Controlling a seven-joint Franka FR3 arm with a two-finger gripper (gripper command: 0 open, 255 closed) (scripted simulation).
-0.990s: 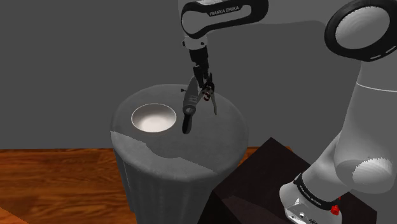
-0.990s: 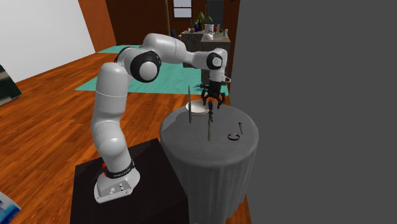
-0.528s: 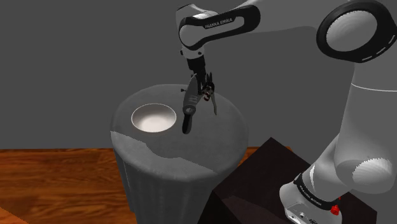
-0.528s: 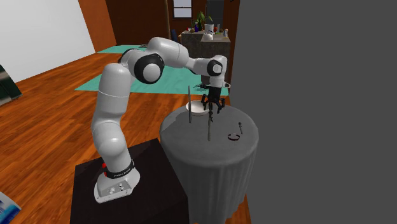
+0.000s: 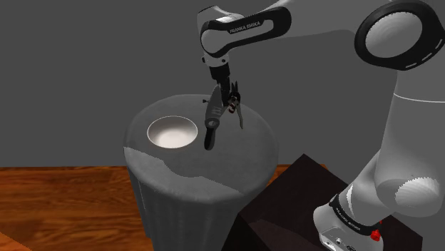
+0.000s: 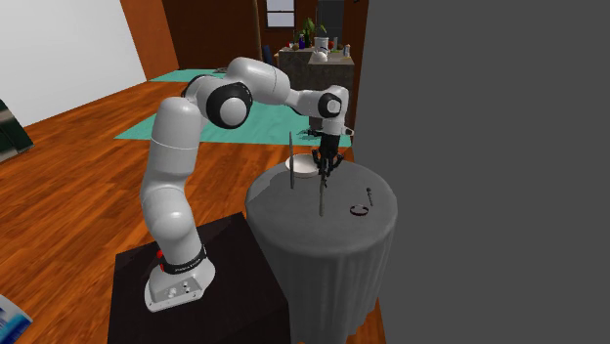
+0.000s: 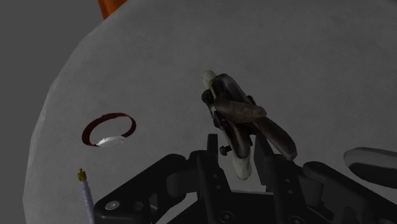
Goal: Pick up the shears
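Observation:
The shears [image 7: 240, 113] have dark handles and a pale blade, and they lie on the grey-covered round table [image 7: 305, 57] right in front of the hand. My gripper [image 7: 236, 160] is shut on the shears, with its black fingers [image 7: 210, 167] clasping the pale blade end between them. In the shoulder view the gripper [image 5: 229, 98] points down over the table's far side, beside the dark shears [image 5: 212, 118]. The second exterior view has the gripper [image 6: 324, 164] low over the table top.
A white bowl [image 5: 172, 132] sits on the table at the shoulder view's left of the gripper. A dark red ring [image 7: 108, 129] and a thin gold-tipped stick [image 7: 85, 195] lie nearby. The dark stand [image 5: 299, 207] is beside the table. Behind is a grey wall.
The fingers have closed from wide apart onto the shears. The hand came down a little over the table, then held still.

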